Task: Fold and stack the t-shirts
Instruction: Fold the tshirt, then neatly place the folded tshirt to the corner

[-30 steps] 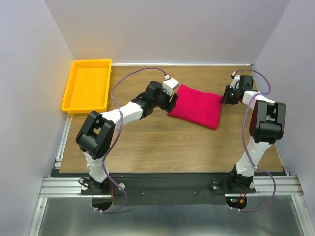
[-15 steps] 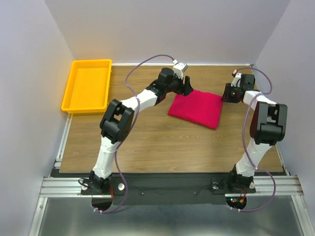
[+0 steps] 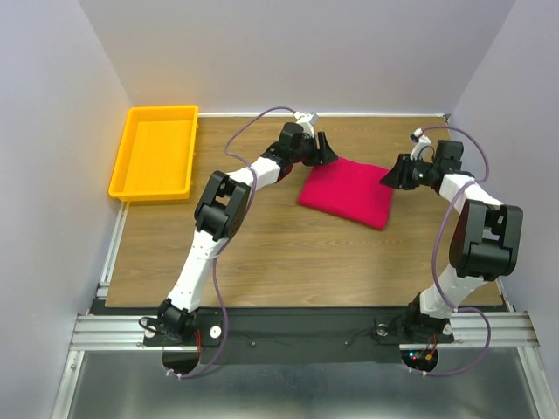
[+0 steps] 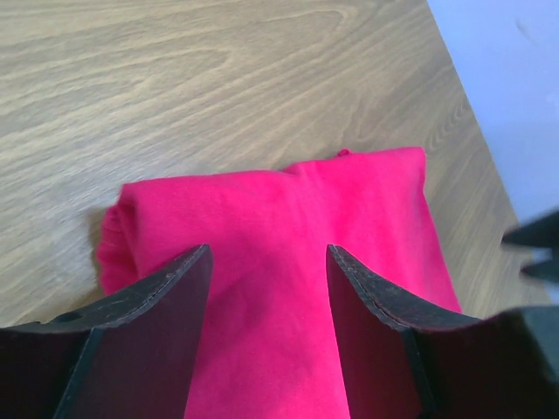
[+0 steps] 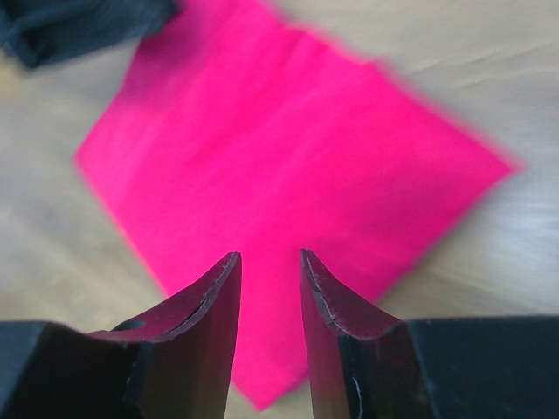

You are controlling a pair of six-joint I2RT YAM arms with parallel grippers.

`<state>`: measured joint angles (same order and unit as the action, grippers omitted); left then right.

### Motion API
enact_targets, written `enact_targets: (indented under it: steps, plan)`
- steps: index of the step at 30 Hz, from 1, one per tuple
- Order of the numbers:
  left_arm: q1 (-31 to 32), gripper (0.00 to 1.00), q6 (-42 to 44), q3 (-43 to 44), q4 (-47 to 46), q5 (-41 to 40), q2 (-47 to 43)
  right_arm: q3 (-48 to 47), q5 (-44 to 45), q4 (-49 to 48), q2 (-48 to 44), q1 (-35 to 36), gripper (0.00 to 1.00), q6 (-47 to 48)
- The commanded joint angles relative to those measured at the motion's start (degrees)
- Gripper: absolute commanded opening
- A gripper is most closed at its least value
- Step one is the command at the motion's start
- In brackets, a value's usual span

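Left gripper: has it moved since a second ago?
Yes. The left gripper moved away from the yellow tray, rightward and farther back, to the far corner of the red t-shirt.

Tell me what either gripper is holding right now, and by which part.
Nothing is held. The left gripper and right gripper both stand open close to the folded crimson-red fabric t-shirt, with no cloth between their fingers.

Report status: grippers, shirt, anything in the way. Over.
Left gripper open, empty, at far-left corner of red t-shirt. Right gripper narrowly open, empty, at far-right corner. T-shirt folded, flat on table. Yellow tray apart, far left.
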<state>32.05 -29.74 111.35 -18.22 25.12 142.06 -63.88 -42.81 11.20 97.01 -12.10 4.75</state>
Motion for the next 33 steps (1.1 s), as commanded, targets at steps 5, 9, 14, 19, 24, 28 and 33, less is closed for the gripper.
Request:
enact_targets:
  steps: [5, 9, 14, 19, 24, 28, 33]
  plan:
    - [-2.17, 0.65, -7.70, 4.93, -1.21, -1.57, 1.99, 2.26, -11.86, 0.31, -0.15, -0.21, 0.38, 0.96]
    - [-2.78, 0.65, -9.55, 6.94, 2.65, -3.41, 3.66, 3.14, -9.67, 1.01, -1.47, -0.29, 0.38, 1.13]
    - [-3.31, 0.64, -9.29, 10.82, 7.05, -3.94, 5.77, 3.67, -5.28, 2.33, -2.97, -0.29, 0.38, 0.43]
    - [-4.28, 0.65, -8.06, 10.29, 6.71, -4.81, 3.42, 5.33, 1.40, 3.12, -5.77, -0.29, 0.42, -2.02]
    - [-5.33, 0.68, 0.19, 5.46, 5.91, -9.56, -6.53, 7.36, 8.79, 4.70, -9.47, -0.38, 0.56, -4.49]
    - [-6.65, 0.70, 9.67, -7.88, 3.72, -16.05, -22.15, 9.03, 12.92, 6.11, -10.18, -0.38, 0.68, -10.36]
    - [-7.70, 0.72, 14.26, -26.59, -2.33, -20.20, -39.90, 8.95, 12.75, 6.46, -5.97, -0.38, 0.68, -13.80]
